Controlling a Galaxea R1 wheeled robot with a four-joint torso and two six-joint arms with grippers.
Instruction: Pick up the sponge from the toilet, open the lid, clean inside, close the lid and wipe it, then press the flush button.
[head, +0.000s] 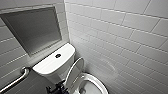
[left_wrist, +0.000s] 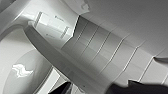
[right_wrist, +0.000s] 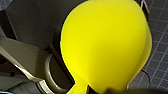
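Head camera high over the toilet (head: 53, 62); wrist cameras close on lid (left_wrist: 57, 60), sponge (right_wrist: 105, 45).

White toilet (head: 51, 67) in tiled corner, dark flush button (head: 58, 55) set in its flat tank top

Head view: even, diffuse light. Faint sheen on wall tiles (head: 107, 67) at 4 o'clock; tile lines bow toward edges.
Left wrist: white glare inside toilet (left_wrist: 21, 70), 8 o'clock.
Right wrist: sponge (right_wrist: 107, 45) brightly lit, dim background.
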